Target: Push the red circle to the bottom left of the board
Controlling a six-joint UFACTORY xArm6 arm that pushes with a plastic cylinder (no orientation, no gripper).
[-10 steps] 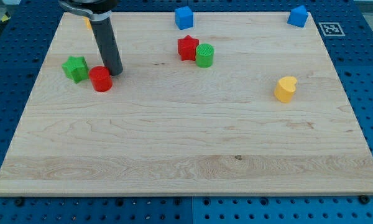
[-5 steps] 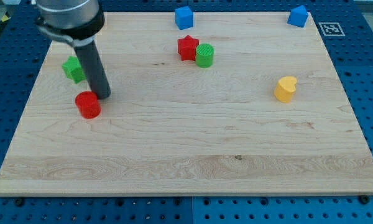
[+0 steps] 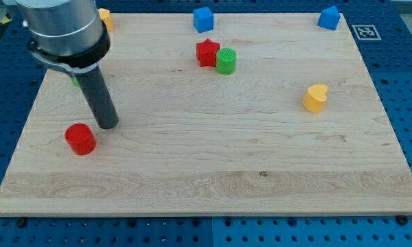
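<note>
Red circle (image 3: 79, 139) on board (image 3: 213, 185), near left edge; my tip (image 3: 108, 126) just beside at 2 o'clock; no pincer fitted, state cannot be told

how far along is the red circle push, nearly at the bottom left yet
Partly done. The red circle already lies near the board's left edge, about midway down, apart from the other blocks. In hand: my tip sits just up and to the view's right of it, a small gap showing, lined up to push toward the view's bottom left. Left: a stretch of bare wood separates the circle from the bottom-left corner.
</note>
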